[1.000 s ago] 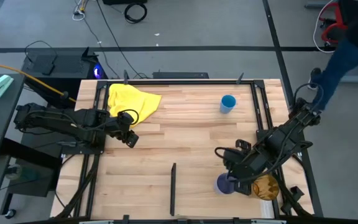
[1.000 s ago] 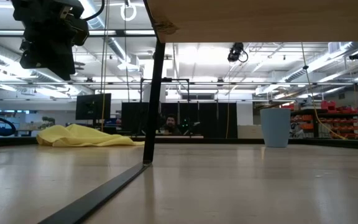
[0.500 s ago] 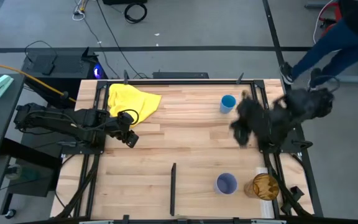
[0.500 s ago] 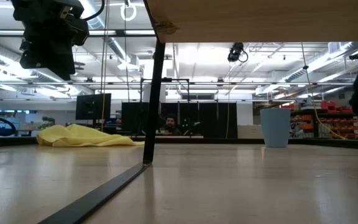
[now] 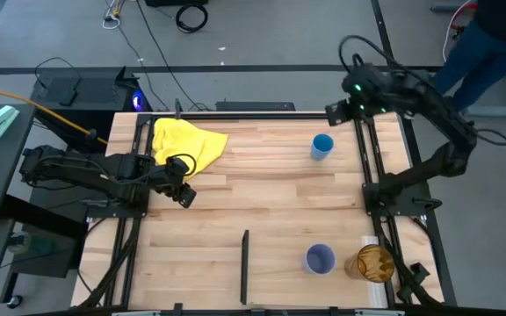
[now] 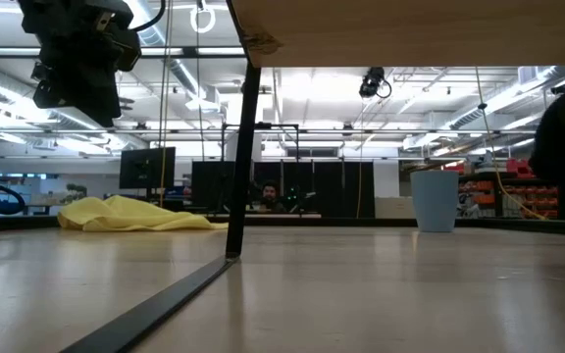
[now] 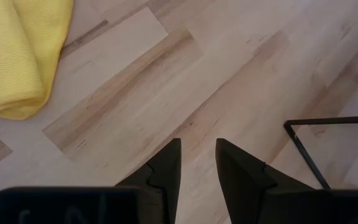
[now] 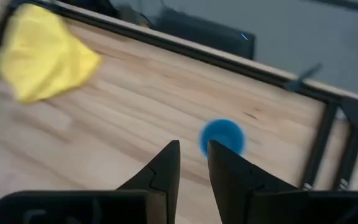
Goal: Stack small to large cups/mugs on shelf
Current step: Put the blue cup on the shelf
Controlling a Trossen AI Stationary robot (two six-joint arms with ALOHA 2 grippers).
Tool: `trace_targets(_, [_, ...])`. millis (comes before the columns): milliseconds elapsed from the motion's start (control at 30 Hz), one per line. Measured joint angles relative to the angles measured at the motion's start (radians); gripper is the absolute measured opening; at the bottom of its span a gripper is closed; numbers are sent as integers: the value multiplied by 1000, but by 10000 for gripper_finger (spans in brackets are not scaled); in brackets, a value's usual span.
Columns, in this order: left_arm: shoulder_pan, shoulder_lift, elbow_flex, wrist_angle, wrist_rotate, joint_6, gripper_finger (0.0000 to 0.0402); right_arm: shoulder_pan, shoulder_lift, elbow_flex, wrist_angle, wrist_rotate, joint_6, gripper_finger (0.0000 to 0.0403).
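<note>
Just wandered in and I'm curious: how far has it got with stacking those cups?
Done: the purple cup stands beside the amber tumbler near the front right, though not inside it. In hand: nothing; the right pincer hangs empty near the blue cup. The left pincer waits by the yellow cloth. Left: all the nesting.

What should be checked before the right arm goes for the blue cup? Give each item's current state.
1. Blue cup upright, nothing touching it: ok.
2. Right gripper holds nothing: ok, fingers nearly shut with nothing between them.
3. Right gripper above the cup: not ok, it sits high over the table, only near the cup.
4. Purple cup beside the amber tumbler, not nested: ok.
5. Left gripper away from the cups, near the yellow cloth: ok.
</note>
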Motion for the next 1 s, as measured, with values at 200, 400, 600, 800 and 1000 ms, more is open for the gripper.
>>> trace_targets(200, [0,0,0,0,-1,13,107,-228,18,-186,0,-134,-81,89])
trace_targets(400, [0,0,0,1,-14,27,107,-290,5,-459,9,-169,-77,89])
trace_targets(600, [0,0,0,1,-23,27,107,-255,-13,-655,211,-229,-30,89])
trace_targets(800, [0,0,0,1,-23,27,107,-246,-12,-792,436,-286,48,89])
trace_targets(1000, [0,0,0,1,-23,26,107,-246,-13,-837,474,-269,84,89])
